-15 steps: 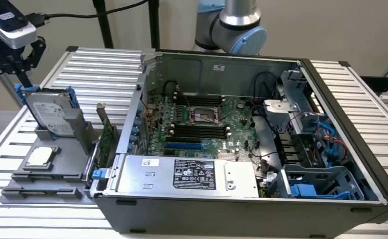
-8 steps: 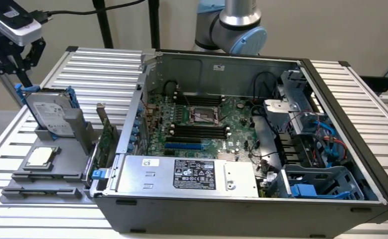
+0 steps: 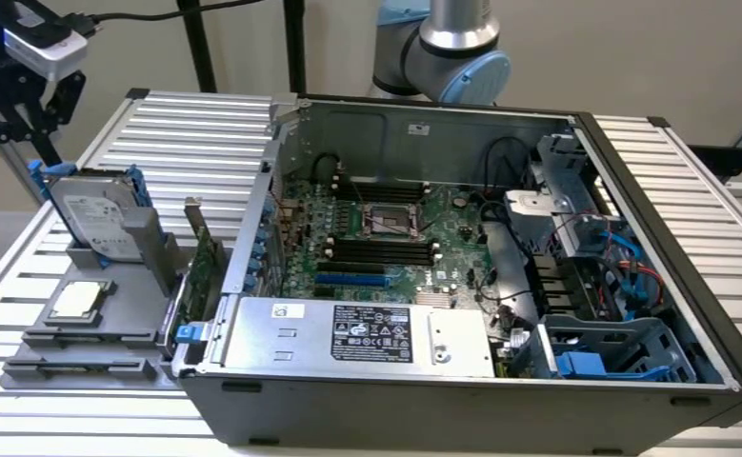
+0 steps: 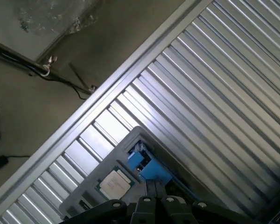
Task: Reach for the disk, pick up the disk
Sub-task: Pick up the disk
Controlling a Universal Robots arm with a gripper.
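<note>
The disk point(image 3: 91, 219), silver-grey with a white label and blue rails, stands on edge in a grey holder point(image 3: 85, 335) at the exterior view's left, outside the computer case. My black gripper point(image 3: 50, 152) hangs over its upper far corner, fingertips just above the blue rail. In the wrist view the fingers point(image 4: 148, 193) lie together with no gap, pointing at the disk's blue rail point(image 4: 147, 168). Nothing is held between them. I cannot tell whether the tips touch the rail.
A small square silver chip point(image 3: 76, 297) point(image 4: 114, 183) lies flat in the same holder, in front of the disk. The open computer case point(image 3: 472, 390) stands at the exterior view's right of the holder, with a silver power supply box point(image 3: 345, 333). The ribbed metal table point(image 3: 180, 124) carries everything.
</note>
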